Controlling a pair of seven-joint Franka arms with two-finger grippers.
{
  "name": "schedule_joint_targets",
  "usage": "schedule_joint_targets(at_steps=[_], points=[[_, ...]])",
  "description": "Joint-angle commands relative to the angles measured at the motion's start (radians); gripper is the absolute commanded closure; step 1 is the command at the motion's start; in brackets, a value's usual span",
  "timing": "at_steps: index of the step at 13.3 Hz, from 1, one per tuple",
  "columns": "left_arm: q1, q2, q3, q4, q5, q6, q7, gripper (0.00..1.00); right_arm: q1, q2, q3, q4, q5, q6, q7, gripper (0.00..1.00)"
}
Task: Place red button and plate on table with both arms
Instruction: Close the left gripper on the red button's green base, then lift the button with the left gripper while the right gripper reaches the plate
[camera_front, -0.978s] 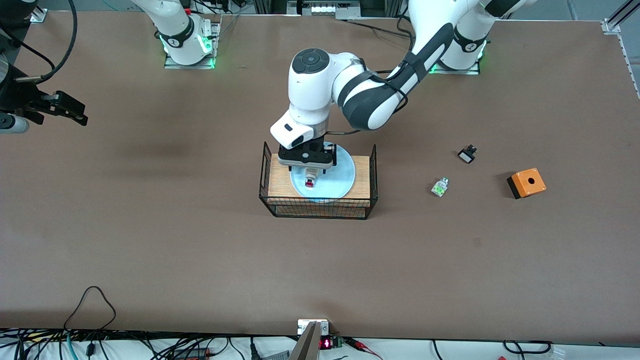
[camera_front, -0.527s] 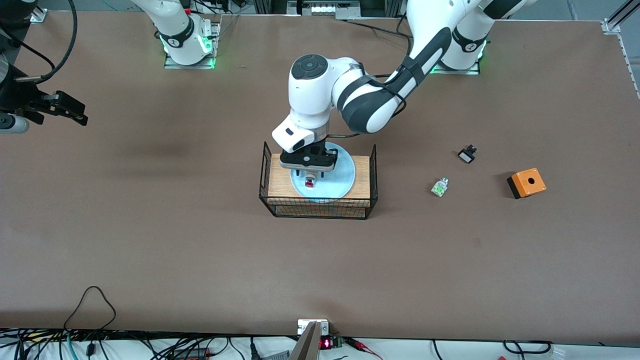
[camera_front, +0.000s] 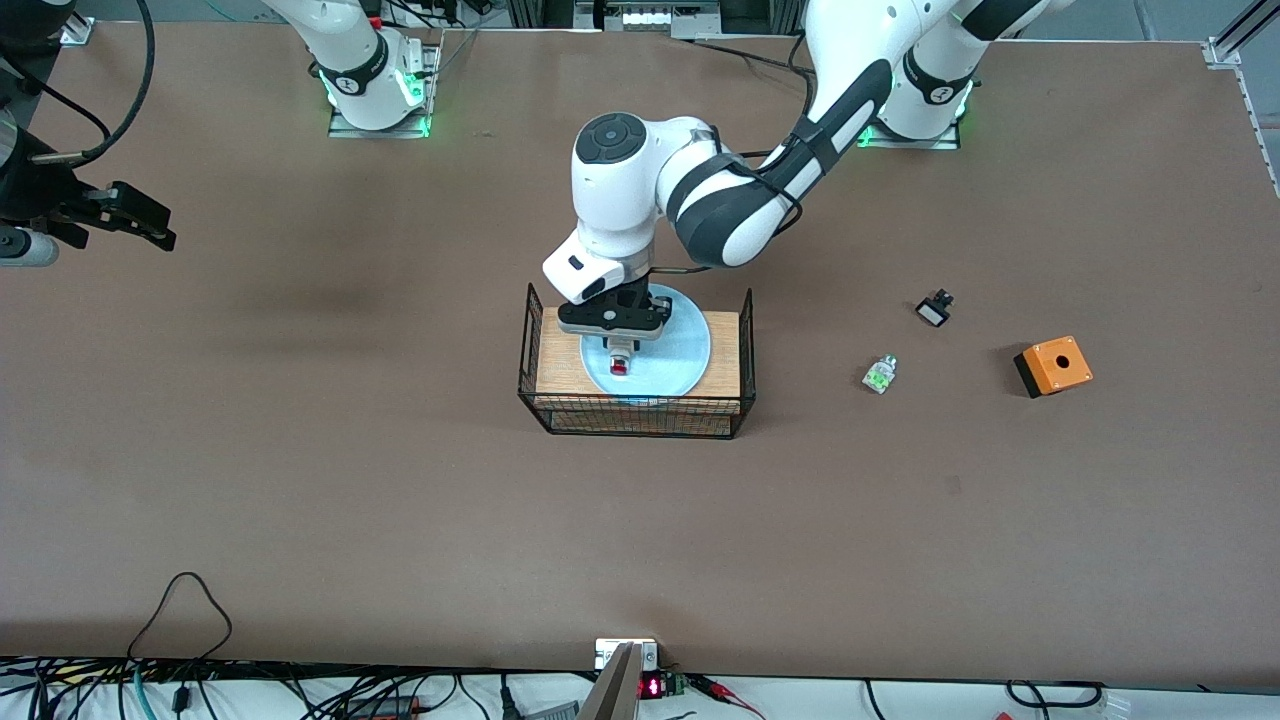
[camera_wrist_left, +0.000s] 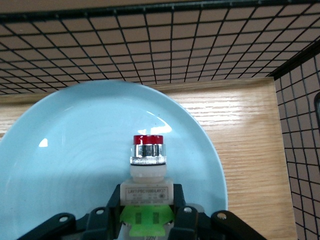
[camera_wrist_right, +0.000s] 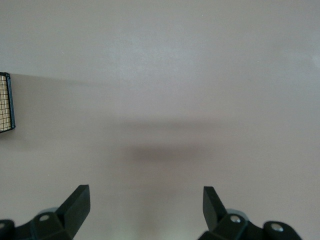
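The red button (camera_front: 620, 364) lies on the pale-blue plate (camera_front: 682, 350), which sits on the wooden top of the black wire rack (camera_front: 640, 416) in the middle of the table (camera_front: 400, 500). My left gripper (camera_front: 621, 348) is low over the plate, its fingers shut against both sides of the button's whitish block. In the left wrist view the button (camera_wrist_left: 147, 160) points its red cap away from the left gripper (camera_wrist_left: 147, 201), over the plate (camera_wrist_left: 75, 140). My right gripper (camera_front: 150, 226) waits open and empty over bare table at the right arm's end, as the right wrist view (camera_wrist_right: 145, 194) shows.
The rack has raised wire walls (camera_wrist_left: 295, 100) at its ends. Toward the left arm's end lie a green-and-clear piece (camera_front: 879, 374), a small black-and-white piece (camera_front: 934, 308) and an orange box with a hole (camera_front: 1052, 366). Cables run along the table's front edge.
The left arm has lowered its gripper a little around the red button on the plate. The button, the plate and the right arm have not moved.
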Motion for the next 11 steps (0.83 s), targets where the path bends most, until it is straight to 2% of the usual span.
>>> schedule_joint_targets(at_steps=[1,6,8,11], points=[[0.004,-0.041,0.000,0.011,0.014,-0.063,-0.017,0.79,0.001,-0.003,-0.002,0.007,0.007,-0.015,-0.012,0.00],[0.061,-0.205,-0.007,0.013,-0.058,-0.235,-0.009,0.79,0.001,-0.002,-0.002,0.007,0.007,-0.014,-0.007,0.00],[0.101,-0.245,-0.013,0.027,-0.120,-0.361,-0.005,0.79,-0.002,-0.002,-0.002,0.007,0.008,-0.012,-0.004,0.00],[0.136,-0.271,-0.013,0.056,-0.130,-0.494,0.049,0.79,0.004,-0.002,0.002,0.007,0.033,-0.014,0.003,0.00]])
